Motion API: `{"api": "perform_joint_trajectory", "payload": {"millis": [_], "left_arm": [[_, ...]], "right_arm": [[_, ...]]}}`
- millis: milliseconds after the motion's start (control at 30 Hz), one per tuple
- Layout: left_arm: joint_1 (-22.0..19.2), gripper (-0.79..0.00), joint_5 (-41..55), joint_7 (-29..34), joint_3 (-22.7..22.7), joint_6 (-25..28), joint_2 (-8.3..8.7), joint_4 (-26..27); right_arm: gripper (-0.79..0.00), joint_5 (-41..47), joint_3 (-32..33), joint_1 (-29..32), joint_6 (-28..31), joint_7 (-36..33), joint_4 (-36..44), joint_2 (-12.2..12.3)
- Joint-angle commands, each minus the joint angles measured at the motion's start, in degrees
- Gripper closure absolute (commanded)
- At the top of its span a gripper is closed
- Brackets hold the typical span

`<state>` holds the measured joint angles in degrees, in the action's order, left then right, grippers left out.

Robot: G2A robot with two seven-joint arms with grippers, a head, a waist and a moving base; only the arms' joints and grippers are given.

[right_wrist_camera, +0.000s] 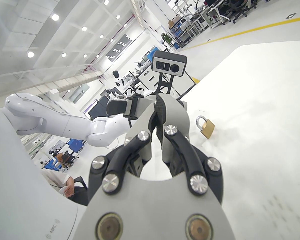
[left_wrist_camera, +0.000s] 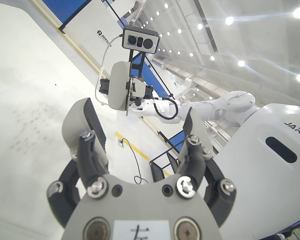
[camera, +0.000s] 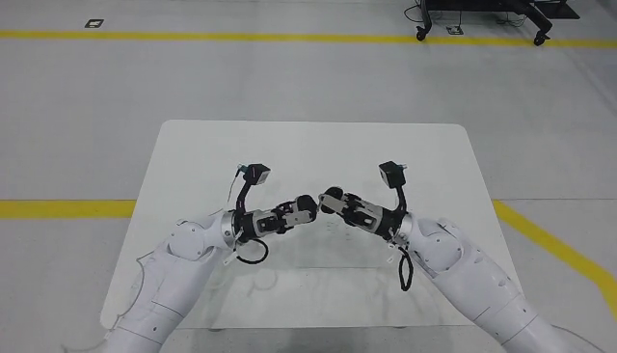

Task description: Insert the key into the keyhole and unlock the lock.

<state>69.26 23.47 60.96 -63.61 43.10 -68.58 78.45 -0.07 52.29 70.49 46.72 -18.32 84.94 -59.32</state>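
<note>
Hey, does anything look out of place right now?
Nothing damaged or spilled. The padlock lies loose on the table, shackle closed, touched by neither claw. The right claw is shut on a thin metal piece, apparently the key; the left claw is open, empty.

The padlock (right_wrist_camera: 206, 129) had a brass-gold body and silver shackle; the table (camera: 193, 175) was plain white. The left gripper (left_wrist_camera: 138, 106) and right gripper (right_wrist_camera: 160, 99) were pale grey with black ribbed pads (left_wrist_camera: 96, 123); yellow stripes (camera: 289, 37) crossed the grey floor (camera: 96, 93).
</note>
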Motion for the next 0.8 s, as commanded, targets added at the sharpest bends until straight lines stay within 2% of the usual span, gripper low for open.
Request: {"api": "perform_joint_trajectory", "payload": {"millis": [0,33,133,200,233,300,333,767], "left_arm": [[-0.07,-0.372,-0.55,-0.48,0.20,0.04,0.02,-0.10],[-0.12,-0.363,-0.85,-0.76,0.25,0.04,0.03,-0.17],[-0.22,-0.243,-1.40,-1.64,0.44,-0.01,0.06,-0.32],[-0.30,-0.231,-1.67,-2.04,0.58,-0.07,0.09,-0.40],[-0.33,-0.139,-1.77,-2.15,0.68,-0.24,0.10,-0.45],[-0.47,-0.043,-2.08,-2.36,0.82,-0.41,0.14,-0.56],[-0.51,-0.022,-2.24,-2.54,0.87,-0.44,0.16,-0.62],[-0.61,0.000,-4.36,-5.88,1.00,-0.55,0.42,-0.75]], "right_arm": [[0.000,0.14,-0.08,-0.24,-0.07,-0.12,-0.37,-0.18],[0.000,0.18,-0.09,-0.35,-0.05,-0.19,-0.54,-0.26],[0.000,0.38,0.00,-0.56,-0.01,-0.35,-1.04,-0.48],[0.000,0.50,0.08,-0.64,-0.04,-0.54,-1.28,-0.60],[0.000,0.54,0.10,-0.66,-0.07,-0.68,-1.37,-0.66],[0.000,0.74,0.13,-0.68,0.01,-0.96,-1.56,-0.78],[0.000,0.82,0.16,-0.69,0.00,-1.07,-1.64,-0.84],[0.000,1.44,0.73,-0.38,0.12,-2.78,-2.13,-1.38]]}}
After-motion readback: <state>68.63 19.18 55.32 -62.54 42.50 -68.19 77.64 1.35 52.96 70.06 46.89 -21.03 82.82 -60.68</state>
